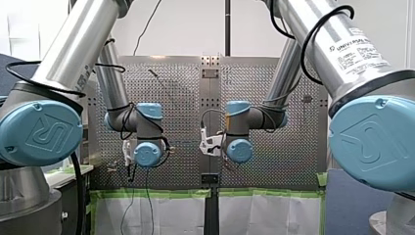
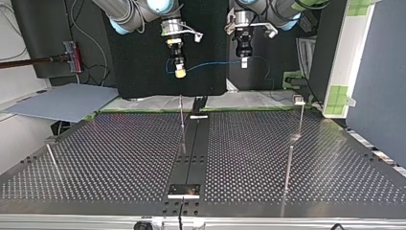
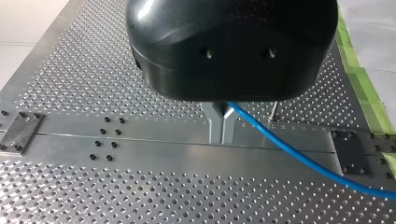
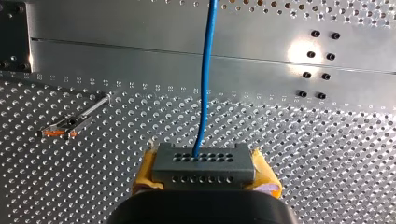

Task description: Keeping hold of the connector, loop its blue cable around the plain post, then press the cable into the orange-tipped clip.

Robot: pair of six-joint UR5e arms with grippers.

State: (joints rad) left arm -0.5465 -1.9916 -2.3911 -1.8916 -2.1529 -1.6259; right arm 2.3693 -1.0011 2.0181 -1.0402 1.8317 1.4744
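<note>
The right tool (image 4: 204, 183) was clamped tight on the grey connector (image 4: 203, 161), its yellow pads (image 4: 145, 173) pressed against the connector's two sides. The blue cable (image 4: 205, 84) left the connector's perforated face and ran straight ahead over the worktop (image 4: 327, 154).

In the left wrist view, the left tool (image 3: 222, 133) had its two metal fingers (image 3: 215, 126) drawn together with barely a slit between them. The cable came out from between them near their upper part and trailed off to one side above the perforated plate. They appeared to be closed on the cable.

In the top view, both tools hung in the air above the far side of the worktop, well clear of its surface. The right tool was at that view's left and the left tool at its right. The cable stretched between them with a slight sag.

In the right wrist view, the clip (image 4: 70, 125) with orange at its tip stood off to one side of the cable, well apart from it and from the connector. A thin plain post (image 2: 182, 120) rose near the worktop's dark middle strip in the top view, with the cable nowhere touching it.
</note>
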